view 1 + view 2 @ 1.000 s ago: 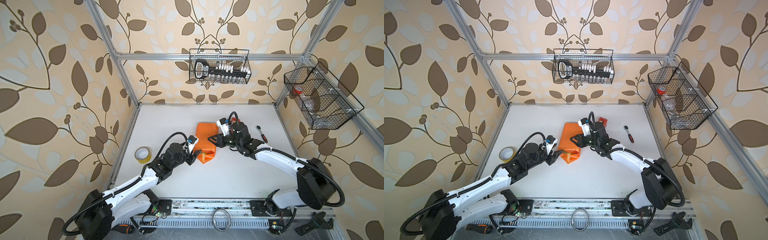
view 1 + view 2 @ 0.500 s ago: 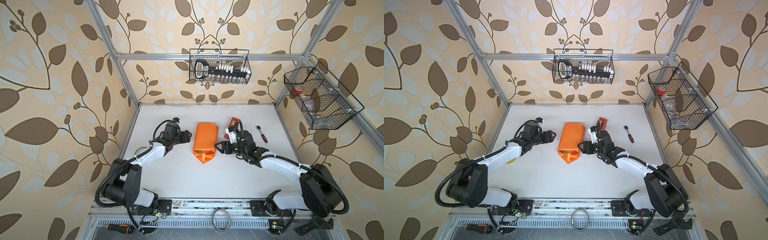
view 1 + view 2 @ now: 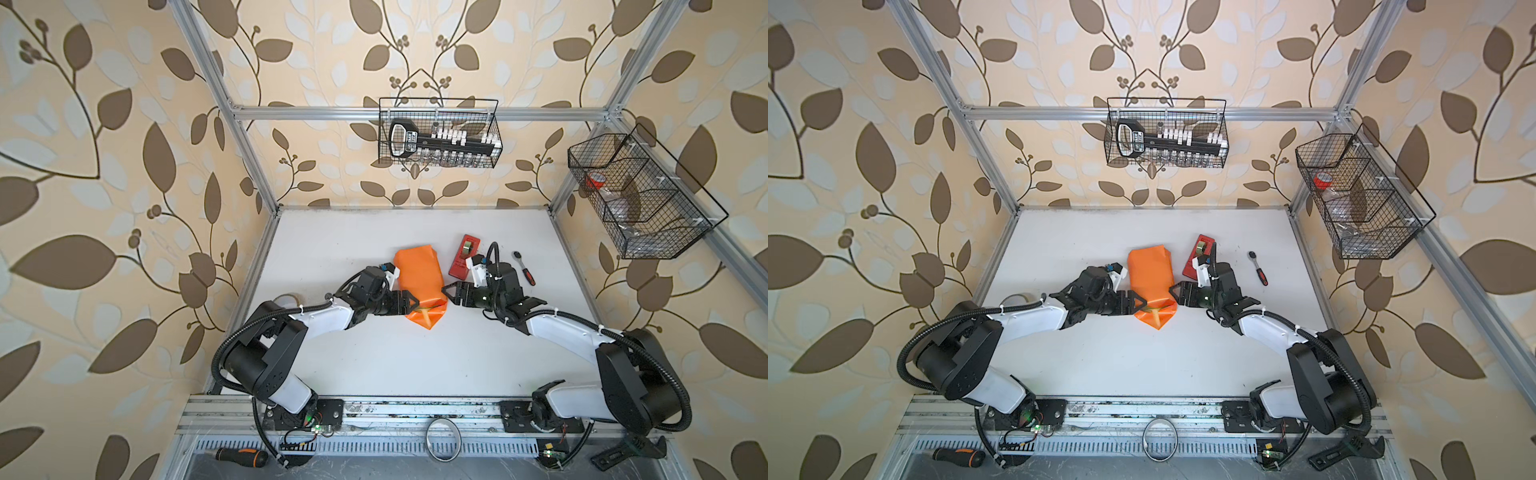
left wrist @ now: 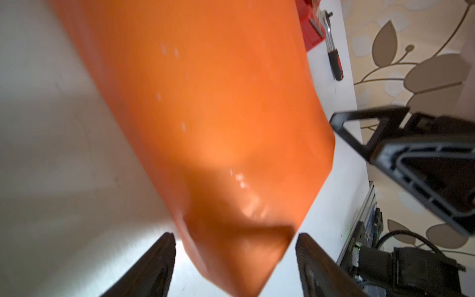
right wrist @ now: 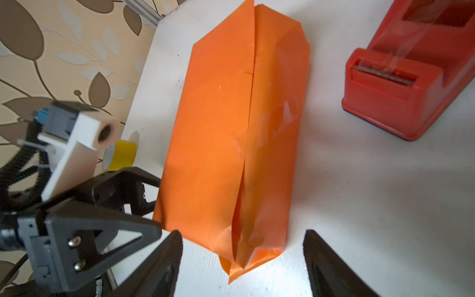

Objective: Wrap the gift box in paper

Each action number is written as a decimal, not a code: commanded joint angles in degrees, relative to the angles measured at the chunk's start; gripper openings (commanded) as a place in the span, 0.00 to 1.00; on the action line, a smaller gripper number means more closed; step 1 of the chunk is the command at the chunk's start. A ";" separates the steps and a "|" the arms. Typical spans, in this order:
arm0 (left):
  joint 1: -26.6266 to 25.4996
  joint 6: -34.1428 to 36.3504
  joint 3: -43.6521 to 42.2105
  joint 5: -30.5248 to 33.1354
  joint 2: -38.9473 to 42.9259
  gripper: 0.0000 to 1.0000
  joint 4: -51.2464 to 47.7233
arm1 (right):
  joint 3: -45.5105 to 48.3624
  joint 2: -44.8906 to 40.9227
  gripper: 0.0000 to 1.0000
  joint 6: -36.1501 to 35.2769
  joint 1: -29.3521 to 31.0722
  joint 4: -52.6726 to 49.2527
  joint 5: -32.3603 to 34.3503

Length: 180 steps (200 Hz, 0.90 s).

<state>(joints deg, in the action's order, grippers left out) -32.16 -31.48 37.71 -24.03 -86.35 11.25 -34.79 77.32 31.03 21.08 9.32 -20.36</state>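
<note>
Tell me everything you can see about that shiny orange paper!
The paper is glossy bright orange, wrapped into a long flat parcel lying on the white table. A seam runs along its top, with clear tape across it. The far end is folded in; the near end tapers to a loose point. The open left hand and right hand flank that point. Its inside is hidden.
</note>
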 commanded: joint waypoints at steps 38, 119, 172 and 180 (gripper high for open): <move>-10.61 24.66 -8.60 29.13 22.26 0.67 -4.63 | 3.47 -5.62 0.76 -2.74 -0.05 -2.64 3.51; -21.70 58.14 0.73 21.41 9.91 0.33 -10.71 | 6.43 -6.46 0.75 -1.34 -0.16 -1.17 4.79; -21.89 69.36 7.05 23.50 -1.07 0.42 -13.99 | 11.72 -7.57 0.73 0.46 -0.16 -0.74 3.87; -21.91 70.97 7.80 23.78 -2.25 0.44 -14.97 | 12.21 -7.94 0.72 0.23 -0.16 -1.21 3.75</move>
<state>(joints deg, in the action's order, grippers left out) -54.00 30.35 42.96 -1.93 -85.56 -0.32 -24.29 70.78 31.03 21.08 8.86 -16.49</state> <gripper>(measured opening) 0.422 0.727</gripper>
